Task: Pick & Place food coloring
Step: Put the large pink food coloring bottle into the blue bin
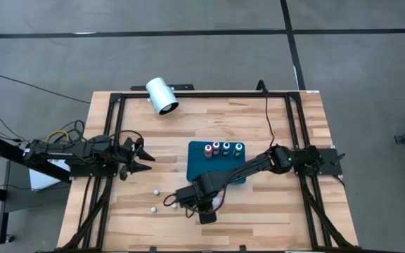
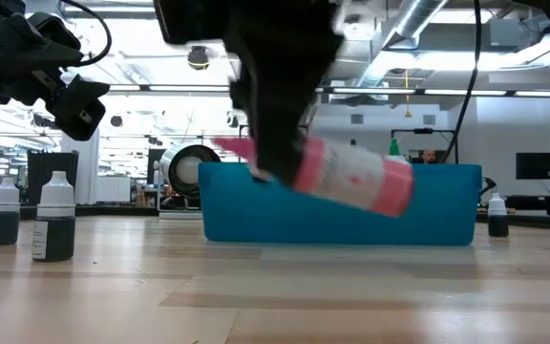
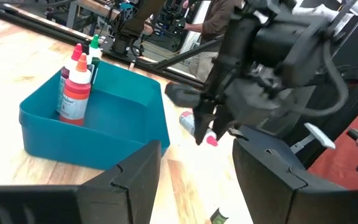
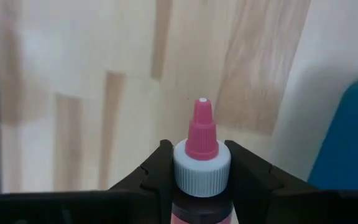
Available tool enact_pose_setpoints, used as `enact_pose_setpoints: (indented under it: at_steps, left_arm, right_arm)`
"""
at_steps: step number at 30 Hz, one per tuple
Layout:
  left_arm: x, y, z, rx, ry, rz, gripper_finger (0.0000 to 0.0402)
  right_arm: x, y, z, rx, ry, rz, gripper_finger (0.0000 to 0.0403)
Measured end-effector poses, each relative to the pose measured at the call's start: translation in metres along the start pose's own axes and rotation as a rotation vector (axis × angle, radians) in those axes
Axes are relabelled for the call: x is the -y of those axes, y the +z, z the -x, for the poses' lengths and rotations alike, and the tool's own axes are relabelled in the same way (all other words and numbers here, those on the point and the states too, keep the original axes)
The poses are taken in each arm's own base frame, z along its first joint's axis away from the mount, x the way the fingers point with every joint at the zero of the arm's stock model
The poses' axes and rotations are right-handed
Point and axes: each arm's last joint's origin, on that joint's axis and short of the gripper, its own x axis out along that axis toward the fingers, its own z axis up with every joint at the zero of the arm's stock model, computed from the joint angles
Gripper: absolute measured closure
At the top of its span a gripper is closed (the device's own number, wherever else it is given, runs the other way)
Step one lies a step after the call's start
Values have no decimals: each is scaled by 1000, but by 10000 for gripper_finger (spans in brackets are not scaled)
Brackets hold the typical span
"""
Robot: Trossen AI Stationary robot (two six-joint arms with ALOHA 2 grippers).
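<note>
My right gripper (image 1: 200, 202) hovers over the table's near part, just in front of the blue tray (image 1: 197, 167), shut on a pink food coloring bottle (image 2: 351, 178) with a white cap and a pink tip. Several more bottles (image 1: 223, 148) stand upright along the tray's far wall. Three small bottles (image 1: 157, 191) stand on the wood to the left of my right gripper; two of them (image 2: 55, 218) show upright in the low view. My left gripper (image 3: 194, 180) is open and holds nothing. It hovers left of the tray (image 3: 92, 134). My right gripper pinches the pink bottle between its two fingers (image 4: 157, 165) at the white ribbed cap (image 4: 202, 169). The pink tip (image 4: 202, 124) points forward past the fingertips. The bottle is lifted clear of the table and lies tilted, its body (image 2: 370, 182) sticking out sideways and slightly down.
A large white cylinder (image 1: 162, 95) lies near the table's far edge. A black frame (image 1: 111, 133) runs around the work area. Another small bottle (image 2: 496, 214) stands right of the tray (image 2: 428, 215) in the low view. Bare wood (image 1: 273, 207) lies near the right front.
</note>
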Motion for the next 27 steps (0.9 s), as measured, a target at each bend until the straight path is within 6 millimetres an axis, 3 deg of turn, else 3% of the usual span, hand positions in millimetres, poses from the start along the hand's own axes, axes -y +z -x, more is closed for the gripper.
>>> enact_pose_setpoints:
  at_steps: [11, 20, 27]
  left_arm:
    - [0, 0, 0, 8, 13, 155, 209]
    - [0, 0, 0, 9, 12, 190, 209]
    - [0, 0, 0, 12, 16, 190, 209]
  right_arm:
    - [-5, 18, 41, 181, -37, 49, 295]
    - [17, 18, 55, 201, -74, 16, 296]
    - [32, 11, 91, 242, -90, 7, 296]
